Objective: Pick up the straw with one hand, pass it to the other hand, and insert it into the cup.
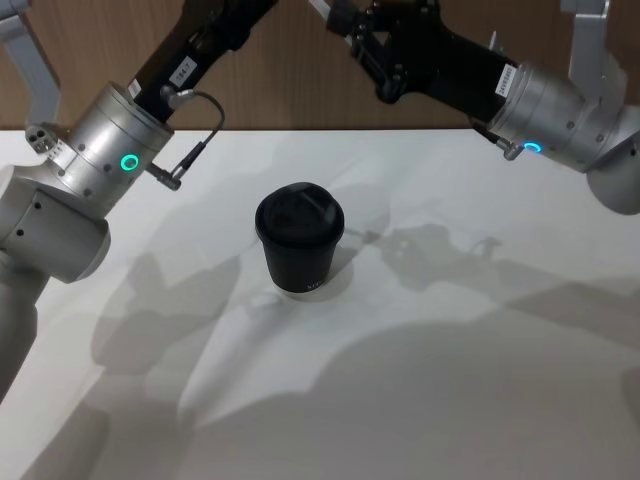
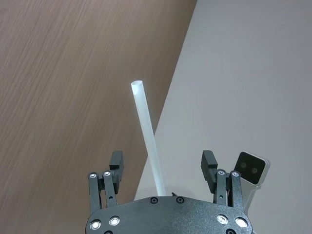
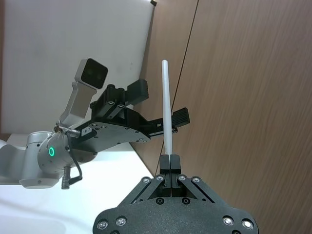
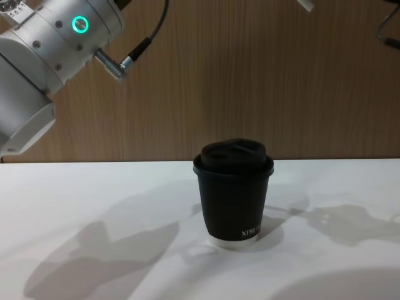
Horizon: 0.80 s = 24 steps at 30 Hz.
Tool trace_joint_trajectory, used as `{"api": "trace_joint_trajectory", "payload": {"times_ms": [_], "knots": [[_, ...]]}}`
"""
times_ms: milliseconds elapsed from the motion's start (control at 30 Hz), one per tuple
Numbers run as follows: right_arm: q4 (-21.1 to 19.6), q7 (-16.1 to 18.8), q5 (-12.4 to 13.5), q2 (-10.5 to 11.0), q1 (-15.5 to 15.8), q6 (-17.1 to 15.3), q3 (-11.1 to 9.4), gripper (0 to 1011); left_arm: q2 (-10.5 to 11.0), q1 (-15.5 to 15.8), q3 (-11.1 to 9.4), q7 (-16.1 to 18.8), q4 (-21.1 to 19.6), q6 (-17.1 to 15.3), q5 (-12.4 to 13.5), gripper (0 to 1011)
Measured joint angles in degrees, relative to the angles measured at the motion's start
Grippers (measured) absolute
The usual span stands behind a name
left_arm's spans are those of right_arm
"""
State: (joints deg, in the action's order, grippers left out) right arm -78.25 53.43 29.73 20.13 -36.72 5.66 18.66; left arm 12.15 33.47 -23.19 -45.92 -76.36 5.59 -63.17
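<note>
The white table is carrying just the black lidded coffee cup, which is standing upright near its middle, well below both raised arms. Above it, against the wood-panelled wall, the 2 grippers are facing each other for the handover. The left gripper, on its silver wrist with the green ring, is spread wide, with 1 finger on each side of the straw and neither finger touching it. The right gripper is pinching 1 end of the straw between fully closed fingertips. To do this pass well, the left fingers should be closing squarely on the shaft while the right is gripping, and the right should be releasing only once that pinch looks firm. A gentle squeeze matters, since thin plastic is likely to flatten or slip. Gripping mid-shaft should be leaving free length for the lid's opening.
</note>
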Motion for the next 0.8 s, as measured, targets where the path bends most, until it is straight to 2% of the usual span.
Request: {"api": "trace_joint_trajectory", "payload": {"times_ms": [700,800], "knots": [[0.0,0.0,0.0,0.0,0.0,0.0,0.0,10,-0.1,1.1,-1.1,1.2,0.4,2.3,0.7,1003],[0.0,0.0,0.0,0.0,0.0,0.0,0.0,10,-0.2,1.3,-1.4,1.4,0.6,2.6,0.8,961]]}}
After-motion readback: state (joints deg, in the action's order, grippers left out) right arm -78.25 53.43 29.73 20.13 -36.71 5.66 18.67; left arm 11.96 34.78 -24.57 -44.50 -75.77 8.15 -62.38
